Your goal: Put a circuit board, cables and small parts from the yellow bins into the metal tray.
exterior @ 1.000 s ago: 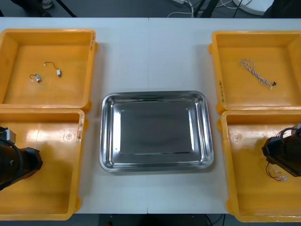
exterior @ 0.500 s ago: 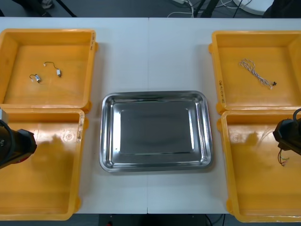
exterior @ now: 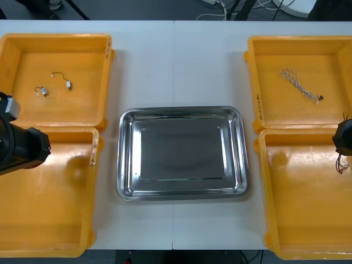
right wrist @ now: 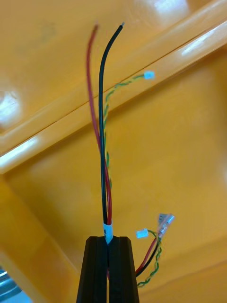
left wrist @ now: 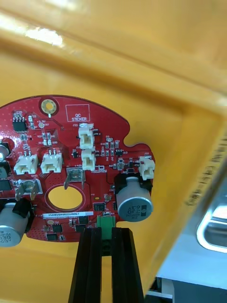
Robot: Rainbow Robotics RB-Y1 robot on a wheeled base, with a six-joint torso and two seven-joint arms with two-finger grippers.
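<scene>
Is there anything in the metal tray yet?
No, the metal tray between the bins lies bare and shiny, with nothing inside it.

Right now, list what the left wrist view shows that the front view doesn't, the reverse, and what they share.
Left wrist: a round red circuit board, edge clamped in the left gripper. Front: small metal parts in the far left bin, a twisted cable in the far right bin, the right gripper over the near right bin, cables dangling. Shared: the near left bin and the metal tray.
</scene>
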